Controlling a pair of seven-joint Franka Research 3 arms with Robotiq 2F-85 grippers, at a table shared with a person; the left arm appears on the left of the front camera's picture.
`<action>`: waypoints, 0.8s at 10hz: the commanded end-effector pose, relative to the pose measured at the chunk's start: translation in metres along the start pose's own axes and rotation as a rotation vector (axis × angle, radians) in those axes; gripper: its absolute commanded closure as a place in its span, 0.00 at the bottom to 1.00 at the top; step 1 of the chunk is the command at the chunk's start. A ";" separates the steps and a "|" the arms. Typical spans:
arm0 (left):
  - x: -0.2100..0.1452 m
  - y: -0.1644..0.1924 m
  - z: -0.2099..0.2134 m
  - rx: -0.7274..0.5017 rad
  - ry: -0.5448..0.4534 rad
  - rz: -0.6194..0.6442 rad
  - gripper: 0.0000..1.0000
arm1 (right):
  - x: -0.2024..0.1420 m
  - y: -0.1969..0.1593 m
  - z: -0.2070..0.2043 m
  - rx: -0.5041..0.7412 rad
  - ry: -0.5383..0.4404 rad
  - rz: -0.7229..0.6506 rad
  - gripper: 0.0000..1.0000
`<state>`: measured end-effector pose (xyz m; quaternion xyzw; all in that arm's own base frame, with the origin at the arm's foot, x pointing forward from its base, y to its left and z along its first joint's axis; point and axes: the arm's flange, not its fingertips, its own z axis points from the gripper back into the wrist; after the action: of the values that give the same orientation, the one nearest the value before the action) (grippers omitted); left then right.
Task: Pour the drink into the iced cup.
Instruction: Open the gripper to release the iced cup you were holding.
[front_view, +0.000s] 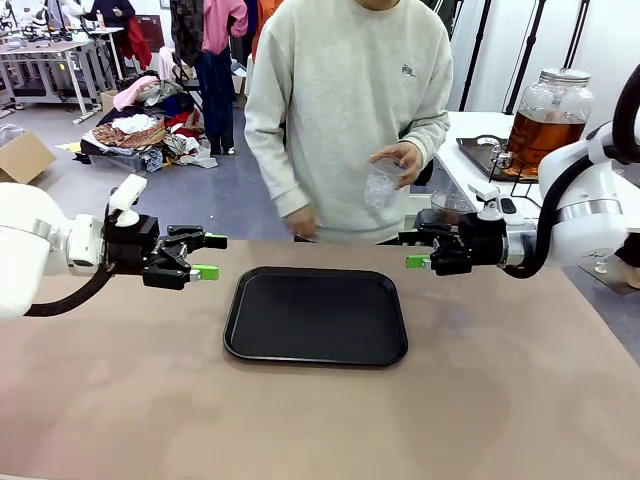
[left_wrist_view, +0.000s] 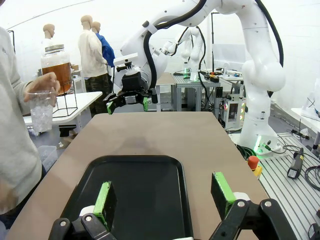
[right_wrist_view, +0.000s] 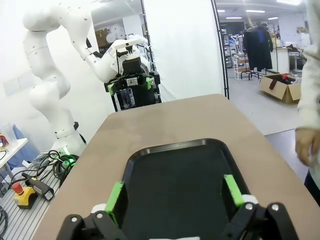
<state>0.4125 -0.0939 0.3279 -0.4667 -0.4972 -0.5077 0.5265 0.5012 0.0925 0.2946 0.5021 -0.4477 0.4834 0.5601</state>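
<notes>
Amber-brown drink (front_view: 541, 133) sits untouched in big round glass jar dispenser (front_view: 548, 108) on white side table (front_view: 470, 165), far right. You see person's hand (front_view: 398, 162) holding clear iced cup (front_view: 381, 184). Left gripper (front_view: 205, 257) and right gripper (front_view: 418, 250) released, empty, flanking black rectangular plastic tray (front_view: 317, 315). Pouring not started.

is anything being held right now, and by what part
Both pincers, left and right, hang open and empty. The person's hand holds the iced cup, fingers wrapped round its upper side near the rim.

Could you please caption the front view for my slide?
Open grippers flank a tray; person holds iced cup.
</notes>
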 end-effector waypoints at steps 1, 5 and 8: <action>0.001 -0.002 0.000 0.004 -0.004 -0.010 0.00 | 0.000 0.014 0.004 -0.005 -0.009 0.042 0.00; 0.001 -0.002 0.000 0.004 -0.004 -0.010 0.00 | -0.004 0.026 0.008 -0.004 -0.028 0.056 0.00; 0.001 -0.002 0.000 0.004 -0.004 -0.010 0.00 | -0.005 0.019 0.004 -0.002 -0.013 0.028 0.00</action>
<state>0.4125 -0.0938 0.3279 -0.4666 -0.4973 -0.5077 0.5265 0.4809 0.0879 0.2919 0.4995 -0.4614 0.4875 0.5477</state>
